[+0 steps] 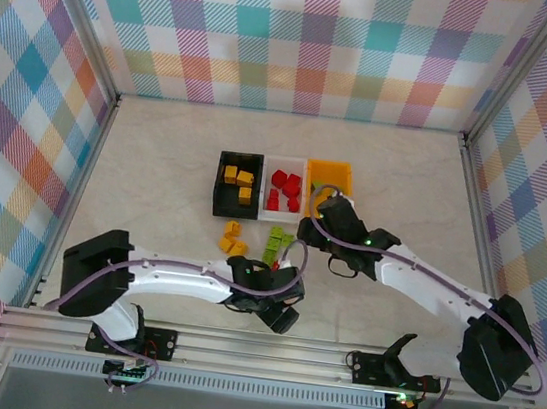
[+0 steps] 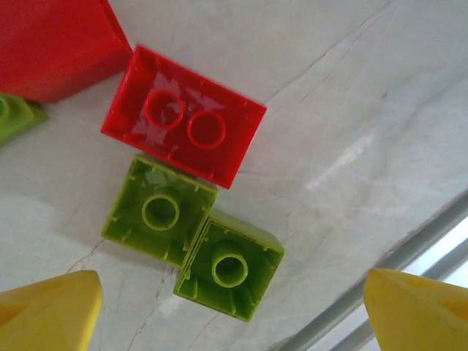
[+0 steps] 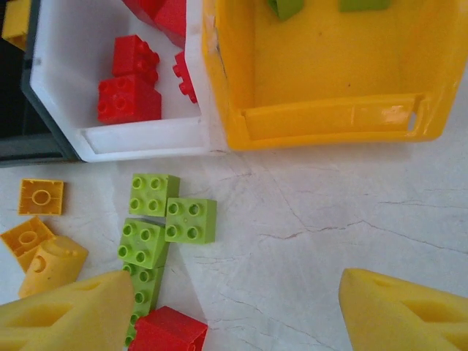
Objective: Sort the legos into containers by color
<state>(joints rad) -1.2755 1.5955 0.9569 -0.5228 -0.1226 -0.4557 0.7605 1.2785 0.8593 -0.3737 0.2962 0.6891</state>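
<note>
Yellow-tipped left pincer (image 2: 232,316) stands spread, pinching nothing; two lime green square plastic bricks (image 2: 230,265) lie hollow-side up between its tips, red rectangular plastic brick (image 2: 183,117) just beyond. Right pincer (image 3: 234,314) spread, empty; orange-yellow rectangular plastic bin (image 3: 329,121) ahead.

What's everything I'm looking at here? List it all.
bins: three in a row, left to right black bin, white bin, orange-yellow bin
yellow bricks: at least three in the black bin, three loose before it
red bricks: at least five in the white bin, two loose nearer the arms
green bricks: two seen in the orange-yellow bin, at least four loose before the white bin
table: one, pale marbled
left gripper: one, yellow-tipped, open over loose red and green bricks
right gripper: one, yellow-tipped, open before the orange-yellow bin
</note>
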